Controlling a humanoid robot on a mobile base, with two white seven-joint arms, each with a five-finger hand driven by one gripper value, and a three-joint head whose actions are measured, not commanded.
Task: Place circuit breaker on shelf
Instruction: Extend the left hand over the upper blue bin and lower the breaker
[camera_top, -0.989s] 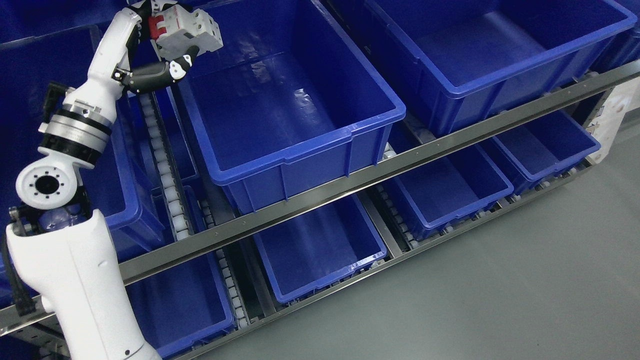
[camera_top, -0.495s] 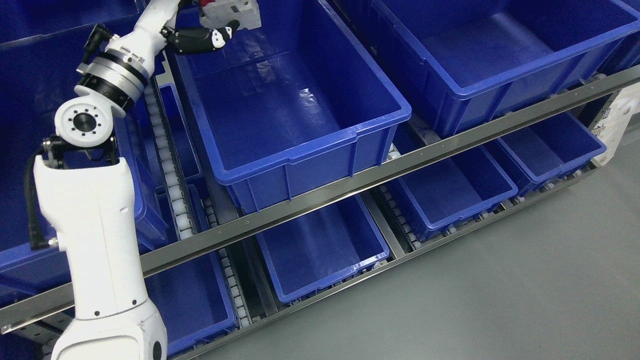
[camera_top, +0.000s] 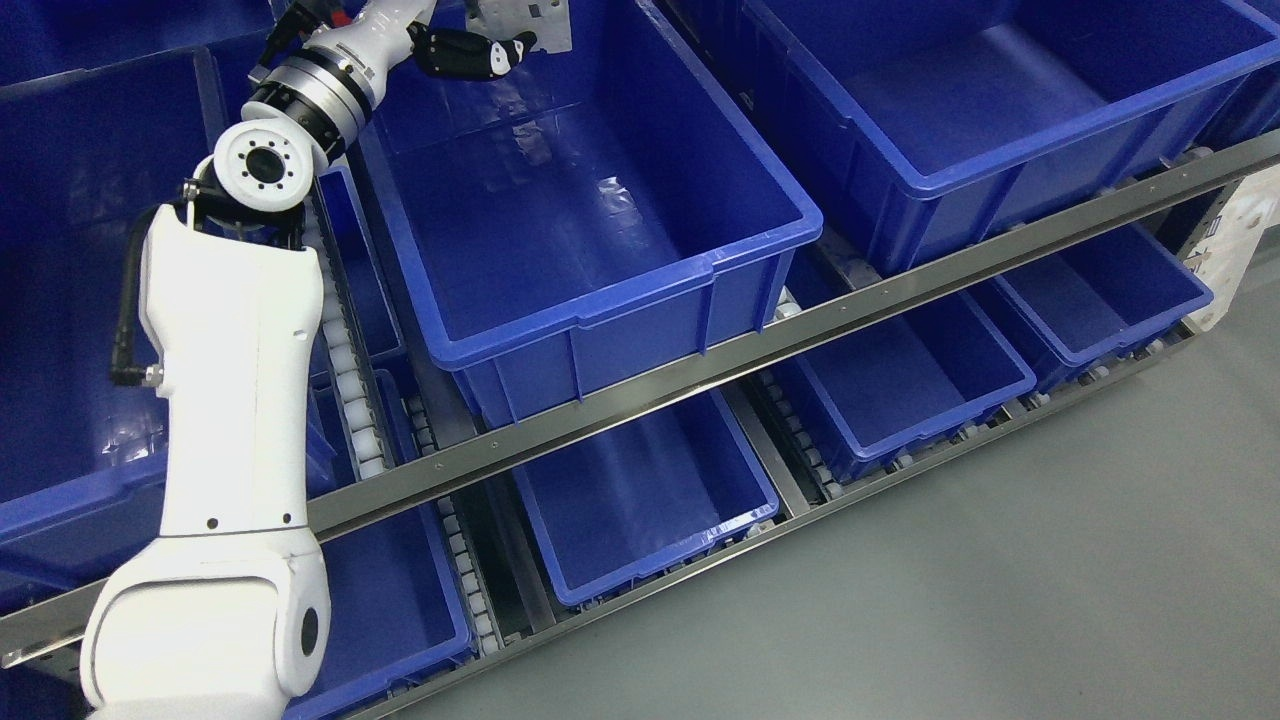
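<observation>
Head camera, high, tilted down over shelf (camera_top: 700, 365) bins, mid-range.

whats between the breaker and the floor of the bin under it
Nothing, in the head view: the left hand holds the breaker above the middle bin, whose floor is bare.

bins (camera_top: 600, 290): uniform deep blue, glossy with pale glare patches
shelf rail (camera_top: 900, 290), just below the upper bins: dull silver-grey
left arm (camera_top: 235, 400): white shell, black and silver wrist ring
left hand (camera_top: 470, 52): black, white-tipped finger
circuit breaker (camera_top: 530, 15): light grey
floor (camera_top: 1000, 600), below the bins: flat grey-green
</observation>
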